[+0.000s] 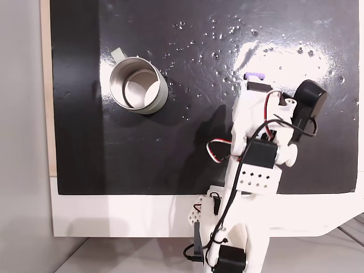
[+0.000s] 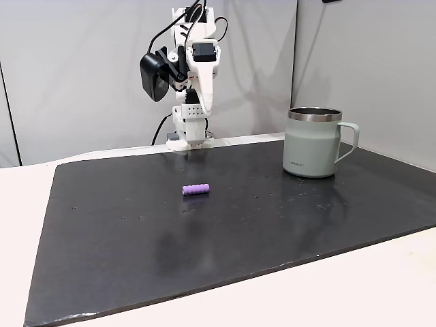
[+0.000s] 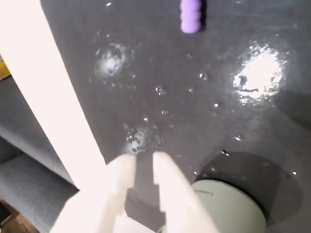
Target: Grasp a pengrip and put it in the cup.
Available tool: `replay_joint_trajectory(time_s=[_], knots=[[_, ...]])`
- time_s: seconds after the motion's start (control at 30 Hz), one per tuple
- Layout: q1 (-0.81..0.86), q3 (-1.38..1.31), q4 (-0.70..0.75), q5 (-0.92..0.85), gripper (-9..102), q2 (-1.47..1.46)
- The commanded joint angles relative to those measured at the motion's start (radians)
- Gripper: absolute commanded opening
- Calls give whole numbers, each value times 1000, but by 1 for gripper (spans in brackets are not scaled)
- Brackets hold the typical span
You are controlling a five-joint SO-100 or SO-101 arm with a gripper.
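The purple ribbed pengrip (image 2: 196, 189) lies flat on the black mat, also seen in a fixed view from above (image 1: 254, 75) and at the top edge of the wrist view (image 3: 191, 14). The metal cup (image 1: 136, 85) stands upright, handle to the side, far from the pengrip (image 2: 312, 143); its green side shows at the bottom of the wrist view (image 3: 228, 211). My gripper (image 3: 144, 162) hangs high above the mat on the folded arm (image 2: 206, 109), well back from the pengrip. Its fingers stand almost together with only a thin slit, nothing between them.
The black mat (image 2: 272, 225) covers most of a white table (image 1: 114, 216). Bright glare specks and patches (image 3: 257, 75) dot the mat. The arm's base (image 2: 185, 139) stands at the mat's far edge, with grey wall panels behind.
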Motion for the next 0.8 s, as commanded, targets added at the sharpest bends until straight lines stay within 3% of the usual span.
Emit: replay_joint_trajectory(time_s=[0.0,0.4,0.6,0.77], knots=[[9,-158,37,12,0,-114],[66,-535,222,109,0,-571],[71,-663,272,112,16,-719],[71,-715,288,115,22,-805]])
